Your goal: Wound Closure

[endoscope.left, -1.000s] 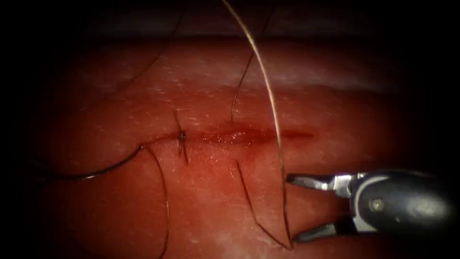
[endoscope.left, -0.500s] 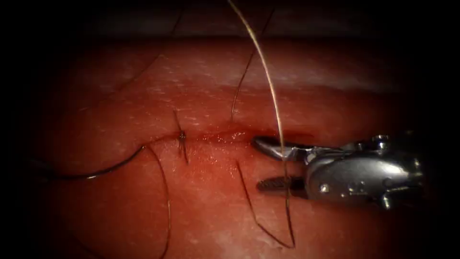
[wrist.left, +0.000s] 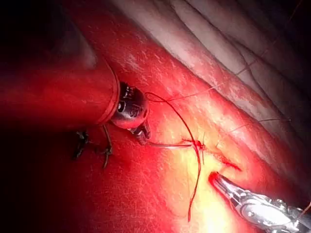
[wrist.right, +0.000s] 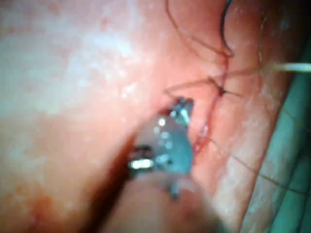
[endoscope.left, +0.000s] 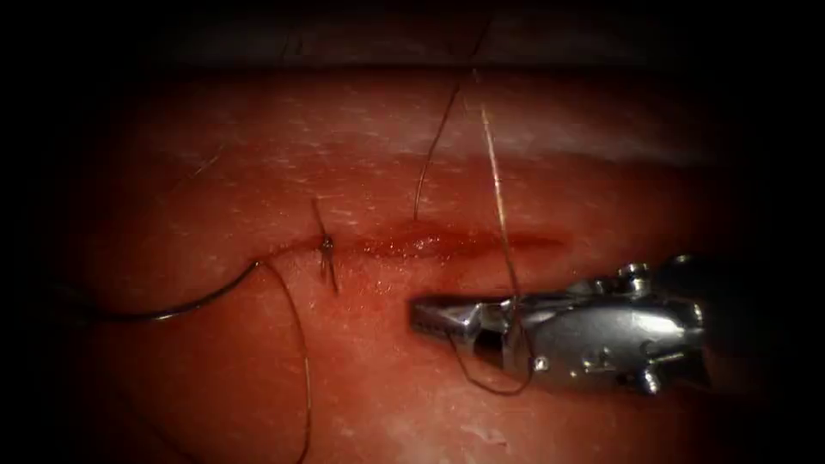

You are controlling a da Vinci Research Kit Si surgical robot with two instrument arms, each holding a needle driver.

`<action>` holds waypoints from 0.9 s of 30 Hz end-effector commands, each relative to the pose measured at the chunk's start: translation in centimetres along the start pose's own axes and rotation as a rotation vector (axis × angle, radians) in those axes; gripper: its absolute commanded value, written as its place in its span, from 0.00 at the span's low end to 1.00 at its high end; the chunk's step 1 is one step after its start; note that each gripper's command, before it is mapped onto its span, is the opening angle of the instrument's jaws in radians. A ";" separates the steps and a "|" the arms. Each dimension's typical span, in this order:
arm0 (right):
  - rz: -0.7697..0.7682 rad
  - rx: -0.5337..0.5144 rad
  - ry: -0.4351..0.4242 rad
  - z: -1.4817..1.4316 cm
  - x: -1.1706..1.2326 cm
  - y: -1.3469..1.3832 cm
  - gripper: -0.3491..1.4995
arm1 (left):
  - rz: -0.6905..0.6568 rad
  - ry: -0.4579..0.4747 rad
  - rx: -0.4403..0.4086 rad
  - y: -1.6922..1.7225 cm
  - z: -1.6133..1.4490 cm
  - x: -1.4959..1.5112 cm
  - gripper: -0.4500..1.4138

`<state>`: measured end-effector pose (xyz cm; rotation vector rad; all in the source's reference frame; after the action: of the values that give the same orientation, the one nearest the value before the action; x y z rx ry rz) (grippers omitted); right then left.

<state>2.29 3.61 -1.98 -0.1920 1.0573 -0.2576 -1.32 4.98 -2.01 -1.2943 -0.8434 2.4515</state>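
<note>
Below the cut (endoscope.left: pixel 447 243), my right tool's (endoscope.left: pixel 430 314) fingers clamp the thin thread (endoscope.left: pixel 498 193); a knotted stitch (endoscope.left: pixel 326 245) sits left; left fingers unclear.

Light falls in a single pool at the middle of the endoscope view and fades to black on every side (what stands in that dark cannot be told). A dark band (endoscope.left: pixel 412 34) runs across the far edge of the lit ground. In the right wrist view a teal drape (wrist.right: pixel 294 160), creased in long lines, lies alongside the lit surface.
</note>
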 end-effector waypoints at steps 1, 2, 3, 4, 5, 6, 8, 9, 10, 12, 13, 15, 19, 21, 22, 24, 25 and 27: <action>0.008 0.000 0.000 0.08 0.00 0.00 0.00 | 0.001 0.001 -0.001 -0.05 0.07 -0.02 0.05; 0.015 -0.002 -0.002 0.08 0.02 0.00 0.00 | 0.001 0.001 -0.001 -0.05 0.07 -0.02 0.05; 0.019 0.006 0.005 0.07 0.07 0.00 0.00 | 0.001 0.001 -0.001 -0.05 0.07 -0.02 0.05; 0.021 0.010 0.008 0.06 0.10 0.00 0.00 | 0.001 0.001 -0.001 -0.05 0.07 -0.02 0.05; 0.023 0.013 0.011 0.04 0.13 0.01 0.00 | 0.001 0.001 -0.001 -0.05 0.07 -0.02 0.05; 0.027 0.034 0.026 0.01 0.20 0.00 0.00 | 0.001 0.001 -0.001 -0.05 0.07 -0.02 0.05; 0.033 0.058 0.042 -0.01 0.29 -0.05 0.00 | 0.001 0.001 -0.001 -0.04 0.07 -0.02 0.05; 0.043 0.083 0.054 -0.02 0.35 -0.10 0.00 | 0.001 0.001 -0.001 -0.04 0.07 -0.02 0.05; 0.049 0.098 0.060 -0.02 0.40 -0.14 0.00 | 0.001 0.001 -0.001 -0.04 0.07 -0.02 0.05; 0.047 0.112 0.061 -0.02 0.46 -0.18 0.00 | 0.001 0.001 -0.001 -0.04 0.06 -0.02 0.05; 0.046 0.116 0.061 -0.01 0.49 -0.20 0.00 | 0.001 0.001 -0.001 -0.04 0.06 -0.02 0.05; 0.051 0.150 0.076 0.01 0.56 -0.24 0.00 | 0.000 0.001 -0.001 -0.04 0.06 -0.02 0.05; 0.062 0.192 0.090 -0.03 0.64 -0.31 0.00 | 0.001 0.001 -0.002 -0.04 0.05 -0.02 0.05; 0.070 0.196 0.088 -0.04 0.67 -0.29 0.00 | 0.001 0.001 -0.003 -0.04 0.05 -0.02 0.05; 0.077 0.198 0.085 -0.04 0.67 -0.26 0.00 | 0.001 0.001 -0.003 -0.04 0.05 -0.02 0.05; 0.119 0.177 0.109 -0.16 0.65 -0.06 0.16 | 0.001 0.001 -0.003 -0.04 0.05 -0.02 0.05; 0.133 0.159 0.107 -0.21 0.63 -0.01 0.38 | 0.001 0.001 -0.003 -0.04 0.05 -0.02 0.05; 0.303 0.104 0.061 -0.42 0.55 0.14 0.71 | 0.001 0.001 -0.003 -0.04 0.04 -0.03 0.05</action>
<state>2.04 3.67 -2.77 0.1400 1.0918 0.1265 -1.30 4.98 -2.02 -1.2948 -0.8464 2.4507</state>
